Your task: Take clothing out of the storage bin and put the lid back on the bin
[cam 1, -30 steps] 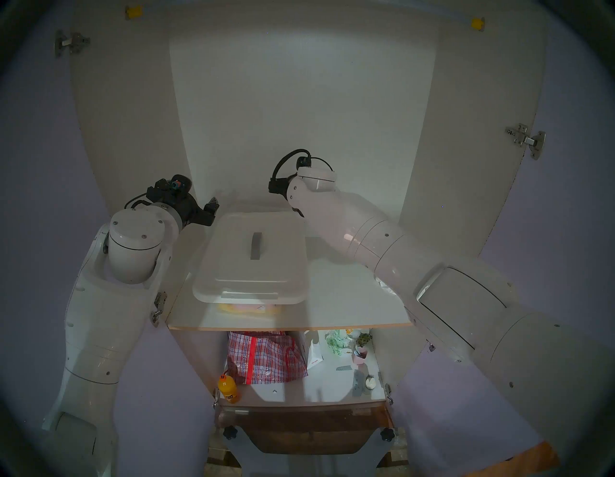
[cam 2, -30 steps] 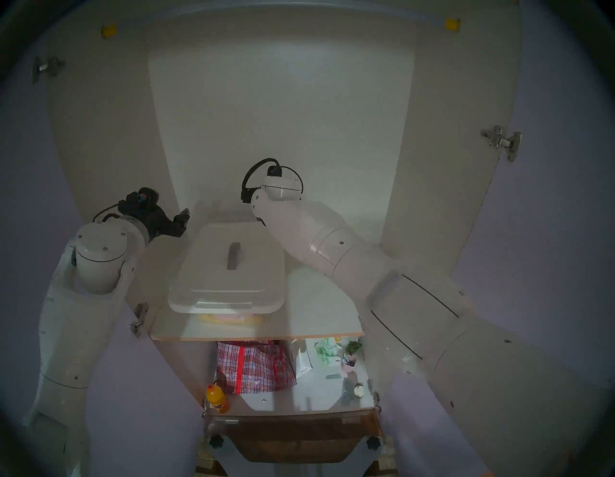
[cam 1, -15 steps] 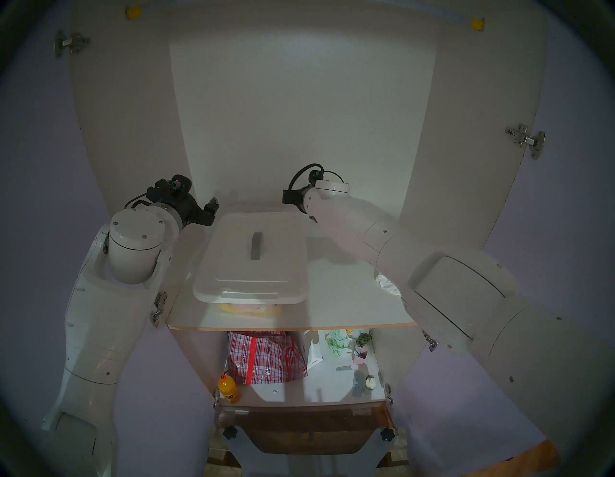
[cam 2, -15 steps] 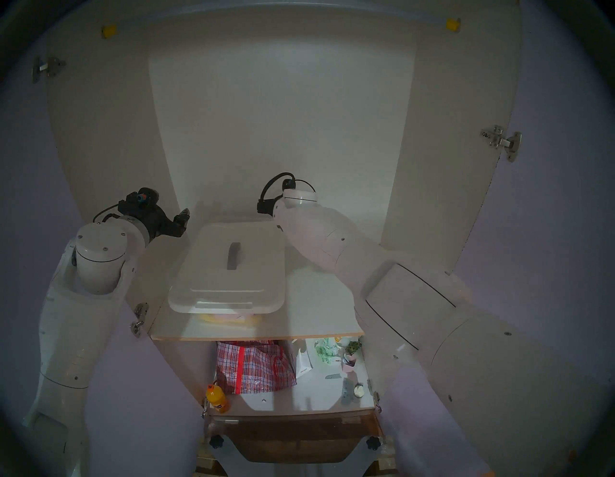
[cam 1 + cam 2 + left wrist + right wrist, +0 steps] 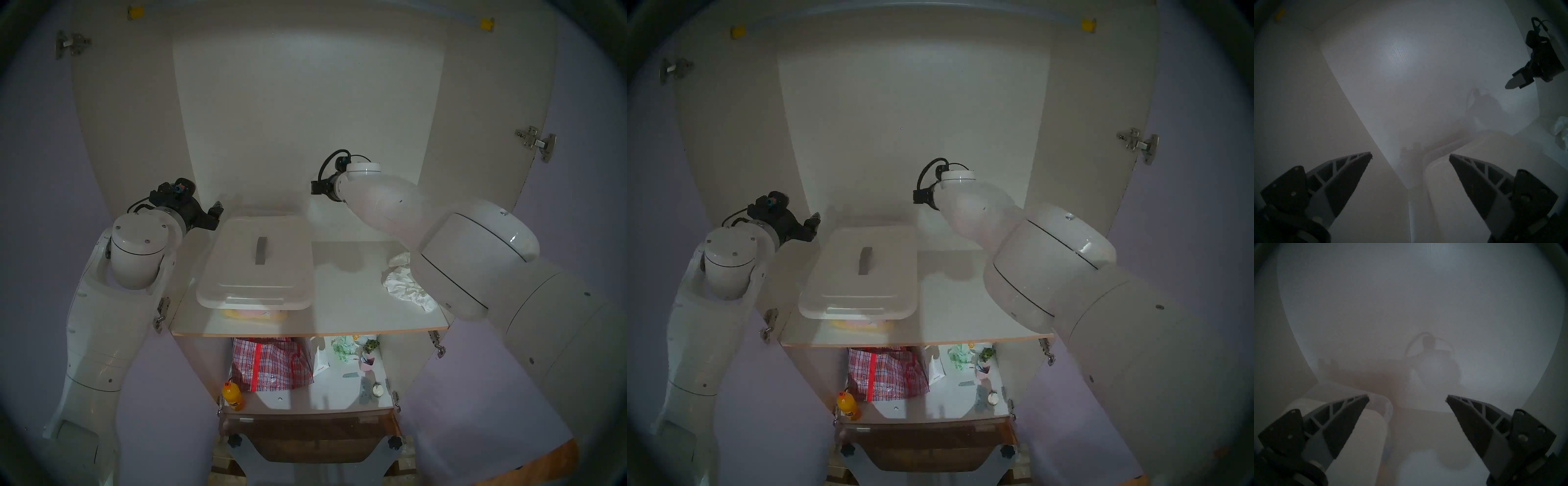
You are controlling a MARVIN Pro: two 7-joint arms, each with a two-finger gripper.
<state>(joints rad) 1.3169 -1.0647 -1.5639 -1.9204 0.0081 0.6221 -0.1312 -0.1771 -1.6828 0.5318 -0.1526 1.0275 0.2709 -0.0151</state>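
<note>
Head view: lid (image 5: 258, 261) on storage bin (image 5: 252, 314).

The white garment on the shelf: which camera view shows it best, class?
The head stereo left view: the white garment lies crumpled beside the right arm. The left wrist view catches only its edge; the other two views do not show it.

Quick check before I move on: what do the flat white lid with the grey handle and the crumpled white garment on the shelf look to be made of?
Flat white lid with the grey handle: looks like rigid opaque moulded plastic, smooth with a slight sheen; rounded corners and a raised panel suggest moulding. Crumpled white garment: thin, soft, matt fabric, going by its many fine wrinkles and limp heap; the fibre cannot be told.
</note>
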